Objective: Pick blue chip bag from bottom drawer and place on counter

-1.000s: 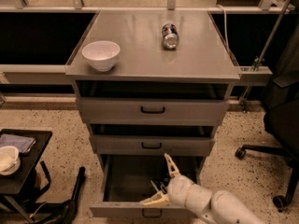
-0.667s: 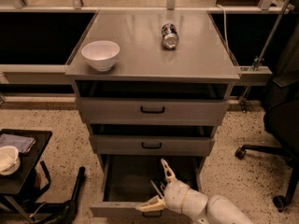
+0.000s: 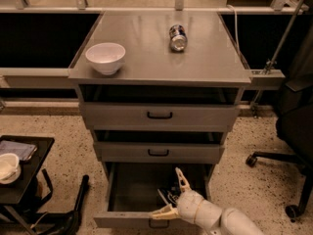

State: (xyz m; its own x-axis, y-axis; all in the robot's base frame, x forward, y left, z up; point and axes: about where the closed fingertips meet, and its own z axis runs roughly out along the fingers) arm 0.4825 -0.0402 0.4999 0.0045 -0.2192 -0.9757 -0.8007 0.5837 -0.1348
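Note:
The bottom drawer (image 3: pixel 128 196) of the grey cabinet is pulled open. Inside it, toward the right, lies the dark blue chip bag (image 3: pixel 171 189) with white patches, partly hidden by my gripper. My gripper (image 3: pixel 166 192) reaches into the drawer from the lower right. It is open, with one pale finger (image 3: pixel 182 178) up behind the bag and the other (image 3: pixel 161 212) near the drawer's front edge. The bag lies between them. The counter (image 3: pixel 156 58) on top of the cabinet is flat and grey.
A white bowl (image 3: pixel 105 58) stands at the counter's left front, and a blue-and-silver can (image 3: pixel 178 37) lies at its back. The two upper drawers are partly open. A black side table (image 3: pixel 29 173) with a cup stands at lower left. An office chair (image 3: pixel 293 131) is at the right.
My gripper has moved slightly down in the bottom drawer, and its open fingers now straddle the chip bag.

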